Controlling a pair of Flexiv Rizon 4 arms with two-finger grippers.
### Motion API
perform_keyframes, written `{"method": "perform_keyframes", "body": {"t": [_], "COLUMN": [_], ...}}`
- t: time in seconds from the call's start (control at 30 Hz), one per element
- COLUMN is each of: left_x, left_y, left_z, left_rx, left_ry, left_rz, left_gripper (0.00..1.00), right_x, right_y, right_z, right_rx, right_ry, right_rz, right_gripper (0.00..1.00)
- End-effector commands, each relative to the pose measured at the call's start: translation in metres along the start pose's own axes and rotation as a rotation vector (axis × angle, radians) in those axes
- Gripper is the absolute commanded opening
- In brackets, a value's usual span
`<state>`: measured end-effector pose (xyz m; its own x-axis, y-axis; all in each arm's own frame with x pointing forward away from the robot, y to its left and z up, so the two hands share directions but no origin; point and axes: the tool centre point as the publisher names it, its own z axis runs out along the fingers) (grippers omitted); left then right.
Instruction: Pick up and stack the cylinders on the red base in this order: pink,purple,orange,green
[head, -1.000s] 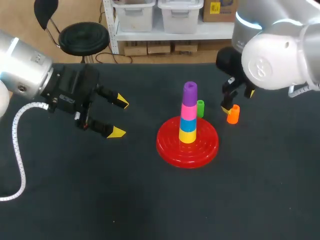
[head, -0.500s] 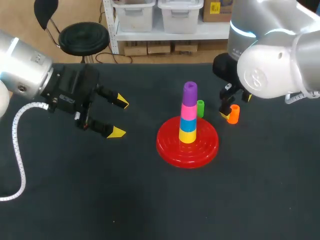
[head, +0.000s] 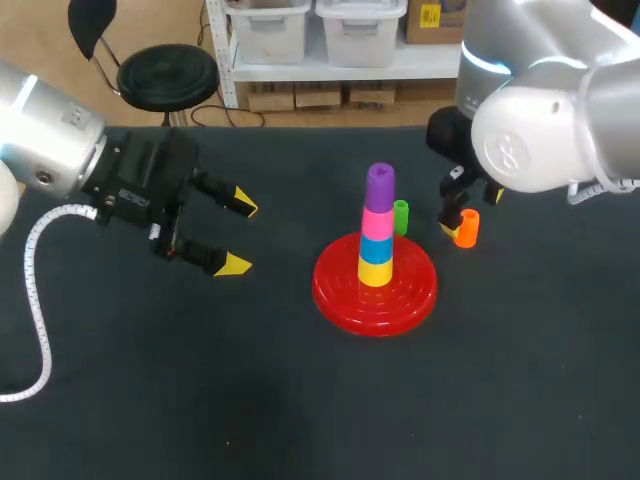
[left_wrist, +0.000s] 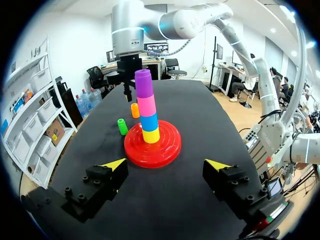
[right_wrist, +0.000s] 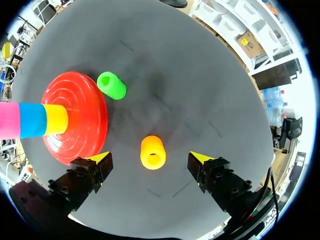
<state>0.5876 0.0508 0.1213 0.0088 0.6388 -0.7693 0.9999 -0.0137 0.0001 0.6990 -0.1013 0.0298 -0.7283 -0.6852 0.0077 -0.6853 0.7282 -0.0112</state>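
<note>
On the red base stands a stack of yellow, blue, pink and, on top, a purple cylinder. The orange cylinder stands upright on the table to the right of the base; the green cylinder stands just behind the base. My right gripper hangs open over the orange cylinder, which stands between its spread fingers, untouched. The green cylinder is ahead of it, beside the base. My left gripper is open at the left, empty, facing the stack.
The black table top stretches around the base, bare in front and between the left gripper and the base. My right arm's bulky wrist hangs above the orange cylinder at the back right.
My right arm has lowered a little, settling above the orange cylinder. The left arm and all cylinders have kept their places.
</note>
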Motion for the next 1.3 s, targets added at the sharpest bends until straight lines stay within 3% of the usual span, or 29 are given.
{"method": "perform_keyframes", "body": {"t": [0.03, 1.3], "left_x": [0.001, 0.001], "left_y": [-0.0003, -0.0003], "left_z": [0.0005, 0.0005], "left_rx": [-0.002, -0.002], "left_ry": [-0.002, -0.002], "left_rz": [0.002, 0.002], "left_gripper": [1.0, 1.0], "right_x": [-0.0049, -0.0044], "right_y": [-0.0014, -0.0054], "right_z": [0.0018, 0.0056], "right_rx": [-0.004, -0.001], "right_ry": [0.01, 0.012], "right_rz": [-0.003, 0.034], "right_gripper": [1.0, 1.0]}}
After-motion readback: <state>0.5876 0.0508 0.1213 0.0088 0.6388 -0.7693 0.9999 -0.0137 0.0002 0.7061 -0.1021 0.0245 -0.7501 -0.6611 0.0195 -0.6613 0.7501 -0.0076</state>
